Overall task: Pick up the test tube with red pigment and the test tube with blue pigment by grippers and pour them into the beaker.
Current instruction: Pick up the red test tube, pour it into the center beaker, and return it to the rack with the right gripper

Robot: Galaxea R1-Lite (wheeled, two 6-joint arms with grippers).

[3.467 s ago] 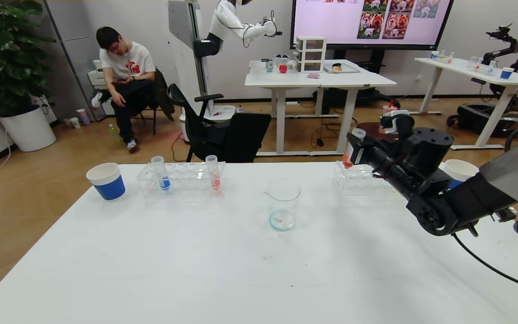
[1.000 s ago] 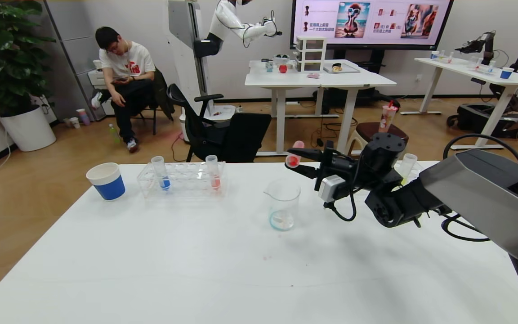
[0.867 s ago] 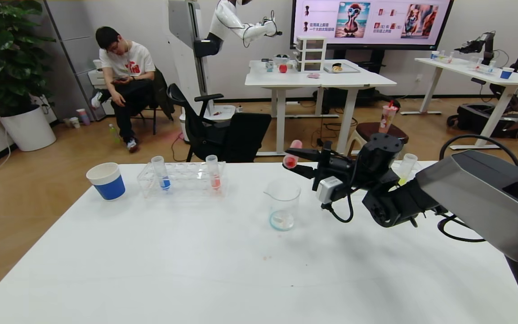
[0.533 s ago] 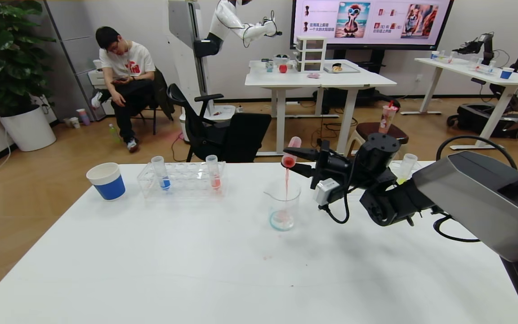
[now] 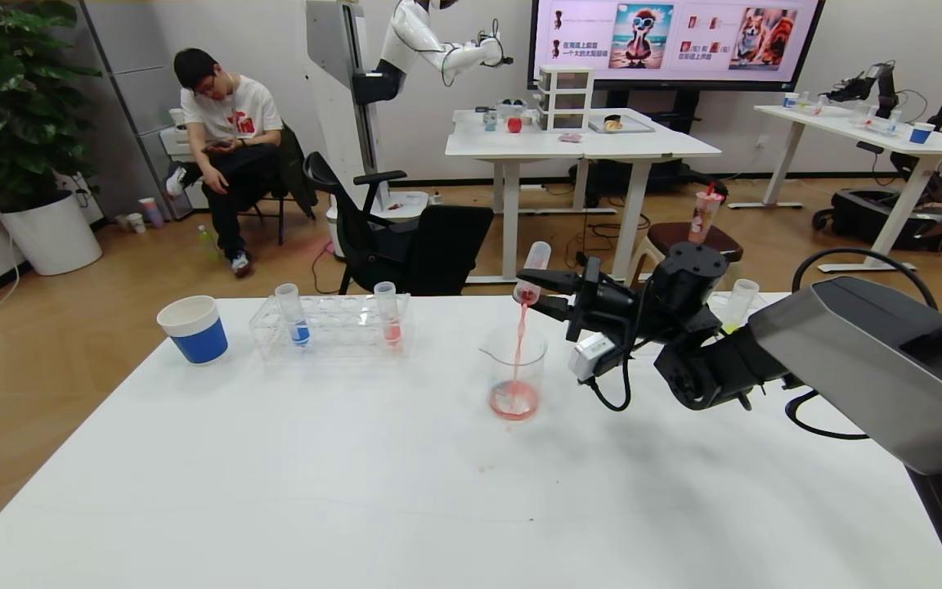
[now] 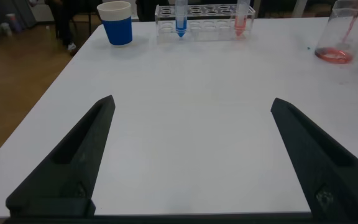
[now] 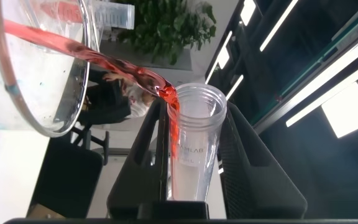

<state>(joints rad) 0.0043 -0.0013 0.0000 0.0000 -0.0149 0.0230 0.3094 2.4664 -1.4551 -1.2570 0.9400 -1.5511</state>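
Observation:
My right gripper [image 5: 549, 294] is shut on the test tube with red pigment [image 5: 531, 268], tipped mouth-down over the beaker [image 5: 514, 372]. A thin red stream runs from the tube's mouth into the beaker, where red liquid pools at the bottom. The right wrist view shows the tube [image 7: 194, 140] between both fingers, with the stream leaving its rim toward the beaker [image 7: 73, 93]. The test tube with blue pigment [image 5: 294, 314] stands in a clear rack [image 5: 332, 325] at the back left. My left gripper [image 6: 191, 102] is open and empty, low over the near table.
A second tube with red liquid [image 5: 388, 314] stands in the same rack. A blue-and-white paper cup [image 5: 193, 329] sits left of the rack. A tube with yellow liquid [image 5: 737, 304] stands behind my right arm. The left wrist view shows the cup [image 6: 117, 22] and beaker [image 6: 347, 34].
My right gripper carried the red tube from the right rack to above the beaker and tipped it. Red liquid now streams out, and the beaker's bottom has turned red.

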